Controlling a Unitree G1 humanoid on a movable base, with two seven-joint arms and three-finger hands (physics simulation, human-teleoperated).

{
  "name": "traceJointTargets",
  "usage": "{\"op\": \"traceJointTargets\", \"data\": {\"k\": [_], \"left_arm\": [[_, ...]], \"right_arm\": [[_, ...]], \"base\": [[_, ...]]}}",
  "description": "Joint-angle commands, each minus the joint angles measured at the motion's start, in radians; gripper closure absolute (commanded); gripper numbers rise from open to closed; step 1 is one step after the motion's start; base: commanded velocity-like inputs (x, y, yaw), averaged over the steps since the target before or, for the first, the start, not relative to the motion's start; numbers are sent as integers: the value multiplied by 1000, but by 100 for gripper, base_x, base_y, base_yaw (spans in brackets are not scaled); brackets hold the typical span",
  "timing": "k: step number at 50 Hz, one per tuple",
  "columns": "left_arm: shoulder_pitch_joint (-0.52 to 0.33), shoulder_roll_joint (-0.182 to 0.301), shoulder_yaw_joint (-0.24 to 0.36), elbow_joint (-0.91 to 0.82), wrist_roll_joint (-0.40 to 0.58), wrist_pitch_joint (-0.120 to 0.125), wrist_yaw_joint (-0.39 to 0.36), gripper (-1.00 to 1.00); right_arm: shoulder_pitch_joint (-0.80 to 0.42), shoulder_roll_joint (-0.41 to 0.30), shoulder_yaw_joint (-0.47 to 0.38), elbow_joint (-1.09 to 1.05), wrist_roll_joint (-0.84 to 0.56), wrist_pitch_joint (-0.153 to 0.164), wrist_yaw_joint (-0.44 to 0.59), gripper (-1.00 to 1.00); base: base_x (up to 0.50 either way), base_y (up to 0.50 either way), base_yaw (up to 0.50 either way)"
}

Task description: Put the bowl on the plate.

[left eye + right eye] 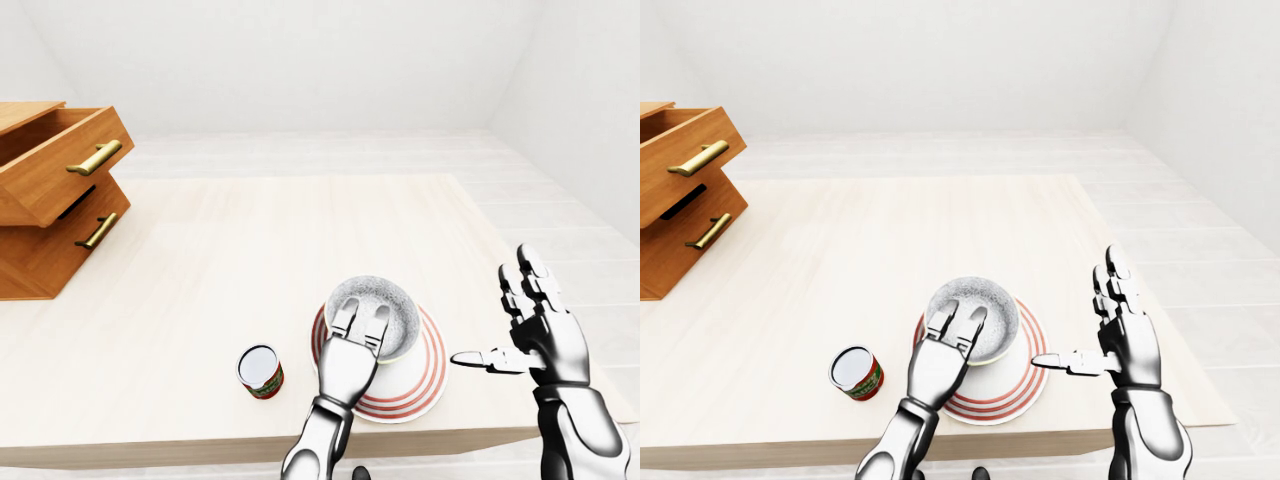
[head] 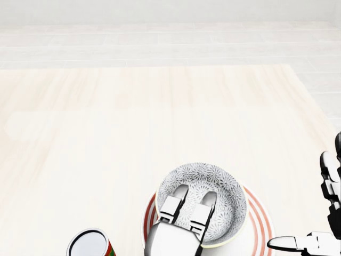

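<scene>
We see a round bowl [image 2: 213, 200] sitting on a round plate [image 2: 261, 224], near the bottom edge of the table [image 1: 230, 270] in the left-eye view. The bowl is white with a fine grey flower pattern all over its inside, and a pale rim. It stands upright with its open mouth facing up. It is round, so it has no long side that we can pick out. The plate is flat and white, with thin red rings running around its edge. The bowl sits a little toward the plate's upper left in the eye views.

Our left hand [image 2: 184, 218] is white with black joints. Two of its fingers [image 2: 173, 205] lie over the bowl's near rim and reach down inside it. We cannot tell whether the thumb presses on the outside, so we cannot say if the hand has a real grip.

Our right hand [image 1: 1120, 335] is held up in the air to the right of the plate, apart from it. Its fingers are spread wide and straight, and it holds nothing.

The table is smooth, pale wood. A small round can [image 1: 260, 371] with a red and green label and a silvery top stands to the left of the plate. A brown wooden drawer chest [image 1: 50, 200] with gold handles sits at the far left, its top drawer pulled out.
</scene>
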Motion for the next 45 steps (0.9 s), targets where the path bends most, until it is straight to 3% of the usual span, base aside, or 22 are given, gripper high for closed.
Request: {"op": "traceJointTargets", "data": {"k": [1, 13, 45], "left_arm": [[8, 5, 5, 53, -16, 0, -16, -83], [12, 6, 6, 39, -16, 0, -24, -100], [88, 66, -47, -179, -8, 0, -102, -100]], "right_arm": [[-4, -2, 4, 18, -2, 0, -3, -100], [-3, -5, 9, 24, -3, 0, -6, -100], [-3, -5, 17, 22, -6, 0, -10, -100]], "base": [[0, 0, 0], [0, 0, 0], [0, 0, 0]]}}
